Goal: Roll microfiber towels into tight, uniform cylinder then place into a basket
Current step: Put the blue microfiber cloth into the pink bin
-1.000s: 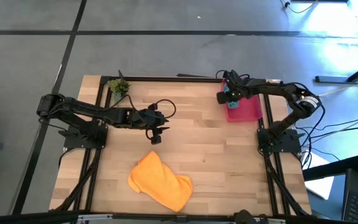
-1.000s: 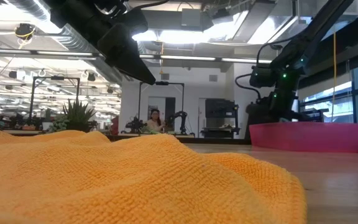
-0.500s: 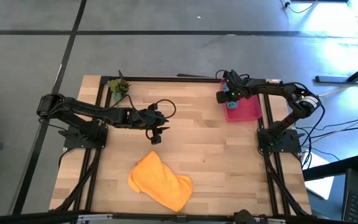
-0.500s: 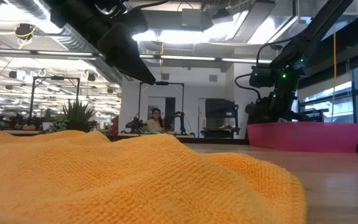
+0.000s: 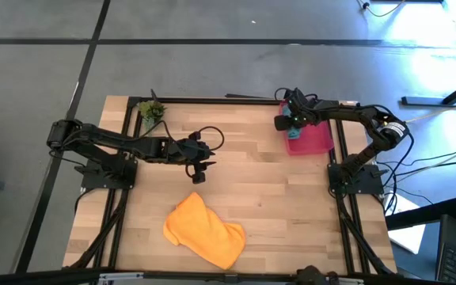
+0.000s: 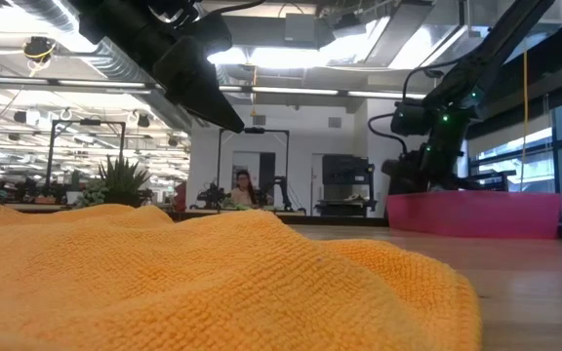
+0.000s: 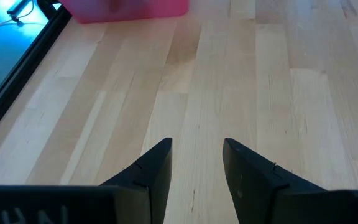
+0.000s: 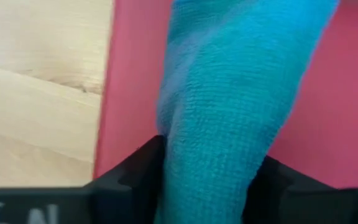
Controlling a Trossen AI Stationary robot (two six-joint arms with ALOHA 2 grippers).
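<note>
Opening its fingers to let go of the rolled teal towel (image 8: 229, 106), the right tool (image 5: 291, 120) hangs over the basket (image 5: 317, 139).

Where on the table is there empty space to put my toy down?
Bare wood lies between the orange towel and the basket, under neither arm. It is crowded at the basket, where the right gripper is letting go of the teal towel.
</note>
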